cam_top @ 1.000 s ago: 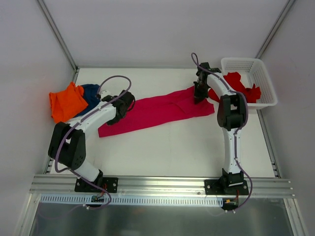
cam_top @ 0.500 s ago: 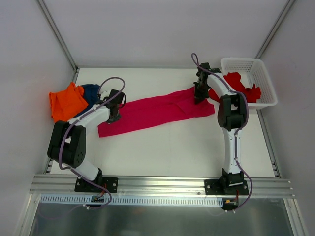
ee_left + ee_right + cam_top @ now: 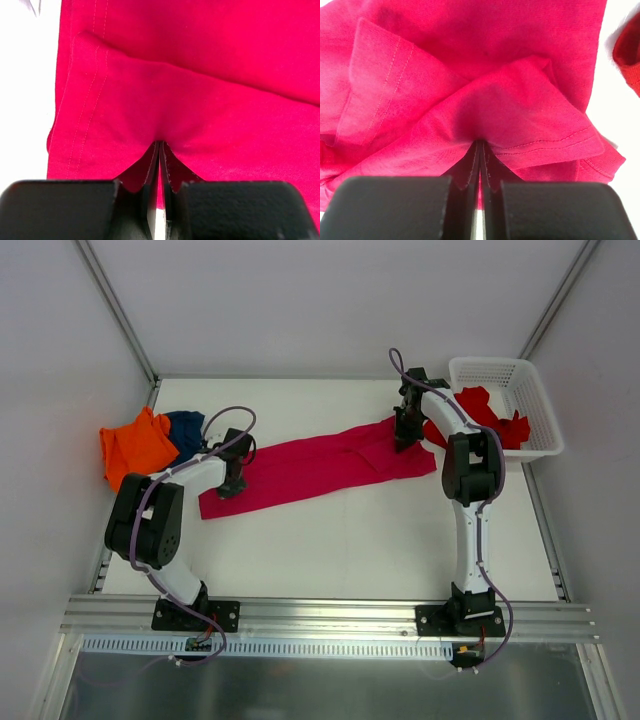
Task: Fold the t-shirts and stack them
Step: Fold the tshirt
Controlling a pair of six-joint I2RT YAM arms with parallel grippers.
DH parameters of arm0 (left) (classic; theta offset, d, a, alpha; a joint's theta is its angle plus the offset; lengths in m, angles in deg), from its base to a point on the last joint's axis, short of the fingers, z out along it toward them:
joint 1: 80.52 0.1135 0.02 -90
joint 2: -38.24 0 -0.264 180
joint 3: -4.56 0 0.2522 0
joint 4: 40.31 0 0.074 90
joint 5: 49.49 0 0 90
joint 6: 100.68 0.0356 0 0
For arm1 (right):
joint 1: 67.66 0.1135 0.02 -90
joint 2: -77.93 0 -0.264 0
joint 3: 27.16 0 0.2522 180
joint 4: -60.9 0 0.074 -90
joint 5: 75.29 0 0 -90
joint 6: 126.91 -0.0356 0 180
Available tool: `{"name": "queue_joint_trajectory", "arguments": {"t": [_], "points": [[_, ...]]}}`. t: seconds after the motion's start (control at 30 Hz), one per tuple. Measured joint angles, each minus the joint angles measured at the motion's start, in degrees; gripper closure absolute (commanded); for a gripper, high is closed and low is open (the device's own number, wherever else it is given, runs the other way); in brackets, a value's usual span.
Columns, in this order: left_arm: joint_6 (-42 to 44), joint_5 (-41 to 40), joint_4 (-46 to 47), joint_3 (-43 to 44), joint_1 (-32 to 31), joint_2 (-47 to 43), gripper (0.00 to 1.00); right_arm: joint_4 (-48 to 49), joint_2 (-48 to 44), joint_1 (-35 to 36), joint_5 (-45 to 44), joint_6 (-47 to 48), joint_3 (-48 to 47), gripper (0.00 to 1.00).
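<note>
Table (image 3: 330, 540): carries every item.
Magenta-pink t-shirt (image 3: 310, 468): long band across the table's middle.
Mesh basket (image 3: 540, 410): far-right corner, holding the red t-shirt (image 3: 490, 415).
Orange t-shirt (image 3: 135, 448), navy t-shirt (image 3: 185, 425): heaped at the left edge.
Right gripper (image 3: 480, 147): unmoved, clamped on the band's right end.
Left gripper (image 3: 159, 150): just turned onto the left end, pinching a cloth ridge; with both ends held, folding can likely begin.

Four t-shirts, one each of magenta (image 3: 320, 465), orange (image 3: 135, 448), navy (image 3: 187, 427) and red (image 3: 490, 410), and one white basket (image 3: 541, 405).
</note>
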Motion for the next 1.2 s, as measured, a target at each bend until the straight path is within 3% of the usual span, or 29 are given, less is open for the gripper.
{"name": "queue_joint_trajectory", "arguments": {"t": [0.27,0.67,1.2], "points": [[-0.2,2.0,3.1,-3.1,0.2,-2.3,0.99,0.0,0.0,0.0,0.2,0.0,-0.1,1.00],[-6.3,3.1,7.3,-14.8,-3.2,-13.2,1.00,-0.1,2.2,0.0,2.0,-0.7,-5.2,0.99],[-23.3,0.1,4.6,-17.9,-22.5,-16.4,1.00,-0.1,4.4,-0.1,3.1,-0.9,-7.7,0.99]]}}
